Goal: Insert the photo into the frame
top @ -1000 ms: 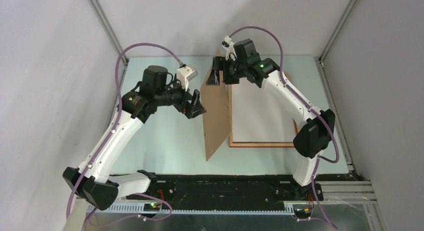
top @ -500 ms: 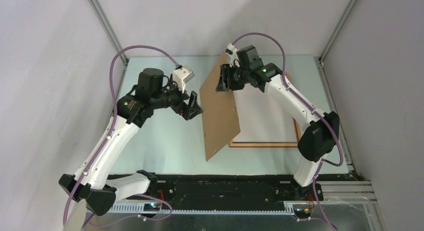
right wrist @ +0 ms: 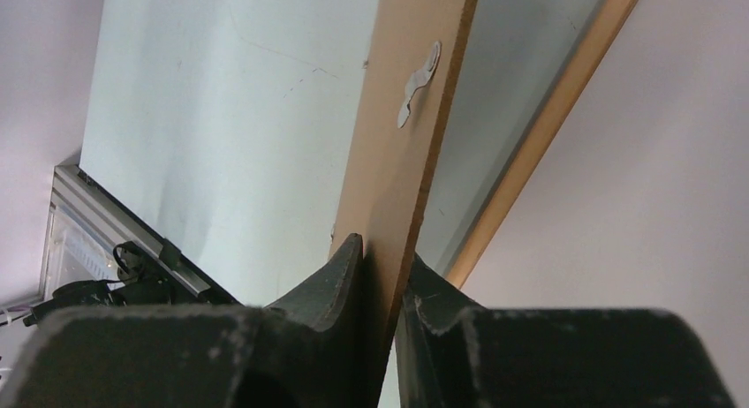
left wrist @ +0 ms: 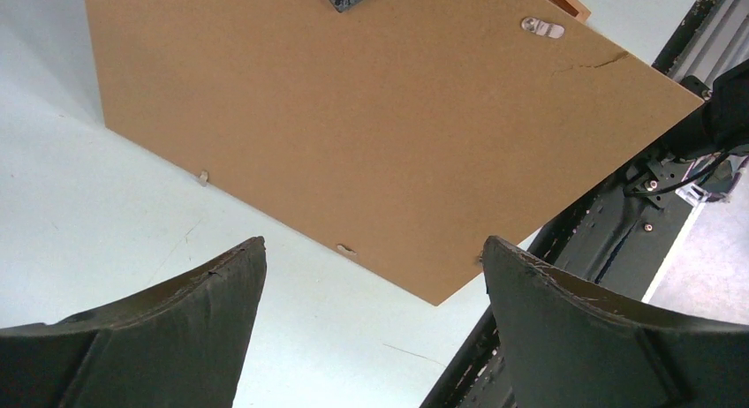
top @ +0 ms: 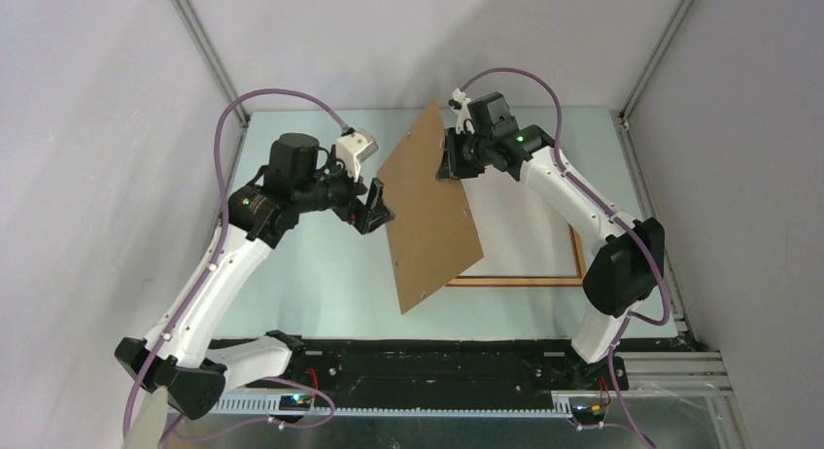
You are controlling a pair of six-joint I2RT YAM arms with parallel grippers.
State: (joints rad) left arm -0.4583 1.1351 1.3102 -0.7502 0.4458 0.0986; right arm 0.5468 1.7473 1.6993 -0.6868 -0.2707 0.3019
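The right hand (right wrist: 382,267) clamps the right edge of a flat brown backing board (top: 432,216), which is tilted, its long axis running away from the arms. The left hand (top: 379,202) gapes empty beside it. To the right, a thin orange-brown wooden frame (top: 515,282) lies flat on the pale worktop (top: 321,274), with the white-backed photo (top: 525,230) inside.

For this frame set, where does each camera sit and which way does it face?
Top external: high behind the robot, looking down on the table; left arm and right arm show.
Left wrist: on the left arm, facing the broad side of the backing board; open left pincer below.
Right wrist: looks along the board's edge, right pincer clamped on it, frame beside.
Shared: both wrist views show the board.
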